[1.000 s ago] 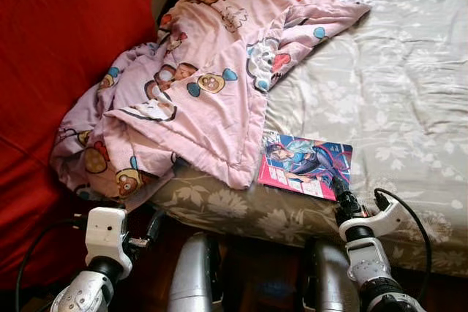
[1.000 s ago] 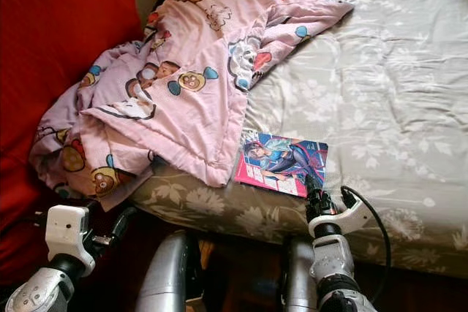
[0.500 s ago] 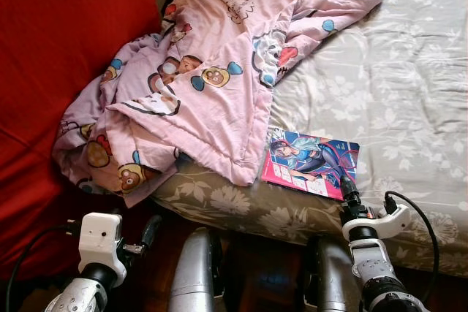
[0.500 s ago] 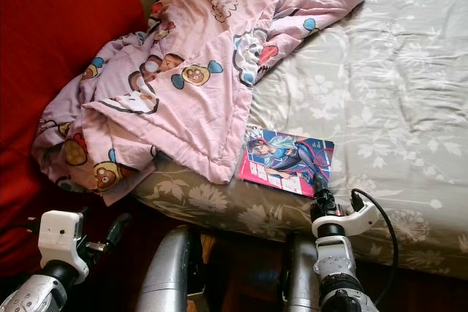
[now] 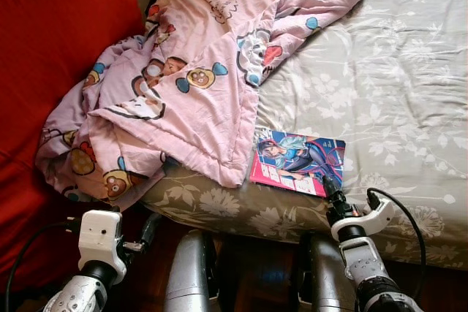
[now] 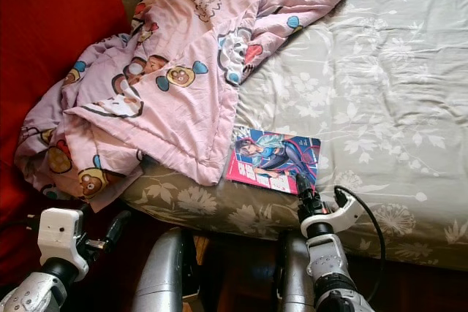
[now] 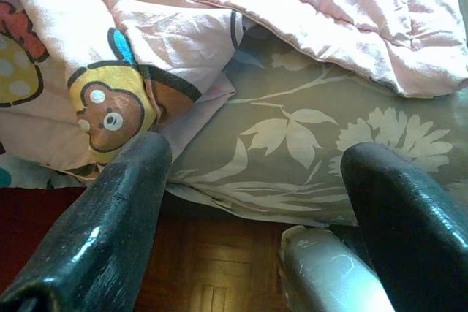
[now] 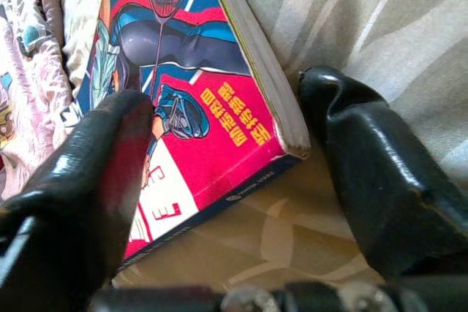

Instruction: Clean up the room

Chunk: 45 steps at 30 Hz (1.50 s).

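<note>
Right hand at the comic book
Right hand has edged closer, fingers wide astride the comic book's corner at the bed's front edge.

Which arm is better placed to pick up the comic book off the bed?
The right. The right gripper is open at the comic book, its fingers straddling the near corner. The left gripper hangs low by the pink blanket at the bed edge, away from the book.
</note>
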Tool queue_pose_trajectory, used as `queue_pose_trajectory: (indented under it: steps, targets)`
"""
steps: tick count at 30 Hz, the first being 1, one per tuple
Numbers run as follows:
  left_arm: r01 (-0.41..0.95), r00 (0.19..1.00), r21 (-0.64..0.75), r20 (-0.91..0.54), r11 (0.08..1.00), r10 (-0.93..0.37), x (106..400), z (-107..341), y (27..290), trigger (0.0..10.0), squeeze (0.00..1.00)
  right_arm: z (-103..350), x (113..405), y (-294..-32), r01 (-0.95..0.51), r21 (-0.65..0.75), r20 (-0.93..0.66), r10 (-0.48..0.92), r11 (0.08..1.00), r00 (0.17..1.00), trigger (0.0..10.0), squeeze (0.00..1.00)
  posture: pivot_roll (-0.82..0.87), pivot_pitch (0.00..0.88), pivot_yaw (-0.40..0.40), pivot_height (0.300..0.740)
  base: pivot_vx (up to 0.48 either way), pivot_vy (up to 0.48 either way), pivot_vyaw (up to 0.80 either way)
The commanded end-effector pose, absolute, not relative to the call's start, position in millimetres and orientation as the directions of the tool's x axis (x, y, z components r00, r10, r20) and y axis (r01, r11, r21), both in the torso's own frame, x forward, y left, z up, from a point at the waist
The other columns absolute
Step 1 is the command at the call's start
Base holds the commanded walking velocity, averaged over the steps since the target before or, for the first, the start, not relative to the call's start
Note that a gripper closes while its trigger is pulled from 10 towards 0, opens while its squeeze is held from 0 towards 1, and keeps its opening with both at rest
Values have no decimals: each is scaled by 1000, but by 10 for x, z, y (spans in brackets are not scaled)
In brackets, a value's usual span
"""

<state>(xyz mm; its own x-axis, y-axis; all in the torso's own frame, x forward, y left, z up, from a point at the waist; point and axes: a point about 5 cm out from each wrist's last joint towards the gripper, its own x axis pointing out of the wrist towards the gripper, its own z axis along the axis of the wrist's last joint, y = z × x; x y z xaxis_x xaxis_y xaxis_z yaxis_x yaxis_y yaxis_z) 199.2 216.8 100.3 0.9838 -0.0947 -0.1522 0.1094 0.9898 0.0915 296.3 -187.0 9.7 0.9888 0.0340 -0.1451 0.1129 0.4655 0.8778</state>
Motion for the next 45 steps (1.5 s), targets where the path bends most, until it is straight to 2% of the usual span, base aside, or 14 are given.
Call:
queue_pose_trajectory:
  steps: [1, 15, 23, 30, 38, 41, 43, 44, 45]
  targets:
    - [106, 977, 105, -195, 989, -84, 1944, 947, 2217, 10000, 0, -163, 2757, -1574, 190, 890, -271, 146, 414, 952, 0, 0, 241, 312, 152, 589, 0, 0, 0]
    - [98, 981, 109, -179, 989, -77, 2053, 936, 2205, 10000, 0, -131, 2794, -1543, 176, 885, -259, 142, 430, 955, 0, 0, 234, 271, 140, 589, 0, 0, 0]
    - [85, 985, 109, -157, 990, -68, 2179, 917, 2201, 10000, 0, -61, 2859, -1672, 197, 893, -230, 34, 404, 973, 0, 0, 214, 228, 122, 589, 0, 0, 0]
    - [74, 990, 93, -128, 993, -61, 2345, 874, 2145, 10000, 0, 16, 2868, -1852, 185, 896, -160, -95, 403, 982, 0, 0, 160, 155, 92, 589, 0, 0, 0]
    - [65, 994, 71, -96, 995, -58, 2520, 838, 2067, 10000, 0, 17, 2752, -2085, 268, 815, -163, -240, 513, 957, 0, 0, 113, 90, 64, 589, 0, 0, 0]
    - [56, 996, 60, -74, 997, -52, 2597, 833, 2044, 10000, 0, 125, 2742, -2171, 272, 742, -110, -290, 612, 951, 0, 0, 92, 65, 51, 589, 0, 0, 0]
    - [44, 997, 43, -66, 998, -42, 2630, 823, 2036, 10000, 0, 255, 2775, -2168, 249, 651, -56, -282, 717, 958, 0, 0, 78, 53, 43, 589, 0, 0, 0]
    - [44, 997, 43, -66, 998, -42, 2630, 823, 2036, 10000, 0, 255, 2775, -2168, 249, 651, -56, -282, 717, 958, 0, 0, 78, 53, 43, 589, 0, 0, 0]
    - [36, 997, 29, -62, 999, -34, 2649, 812, 2030, 10000, 0, 341, 2809, -2143, 222, 602, -20, -263, 767, 965, 0, 0, 68, 46, 35, 589, 0, 0, 0]
